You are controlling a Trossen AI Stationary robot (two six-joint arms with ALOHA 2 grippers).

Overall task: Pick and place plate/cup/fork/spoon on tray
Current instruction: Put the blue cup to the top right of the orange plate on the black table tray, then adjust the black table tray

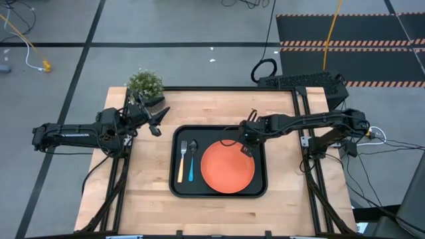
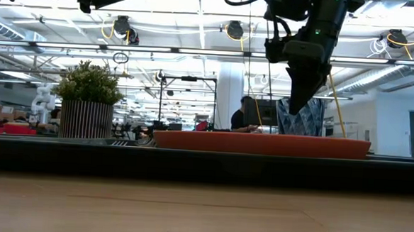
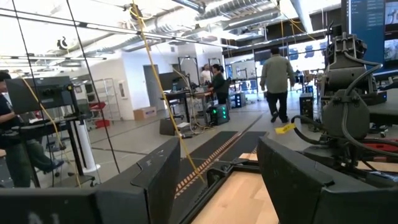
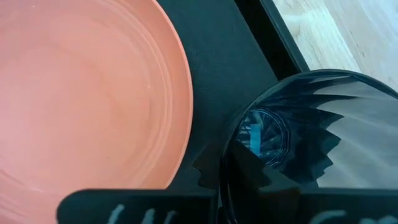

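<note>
The black tray lies mid-table. On it lie the orange plate and, left of it, the fork and the spoon, side by side at the tray's left end. My right gripper points down over the tray's far right corner, shut on the dark blue cup, which sits just beyond the plate's rim. In the low view the cup shows behind the plate. My left gripper is open and empty, raised beside the plant. My right gripper holds the cup by its rim wall on the side toward the plate. It comes from above, pointing down; one finger is outside the cup and the other seems inside. The cup is upright over the tray floor. The plate hides its base in the low view.
A grey ribbed pot with a green plant stands at the table's far left corner, close to my left gripper. Bare wood lies in front of the tray. People stand in the room beyond the table.
</note>
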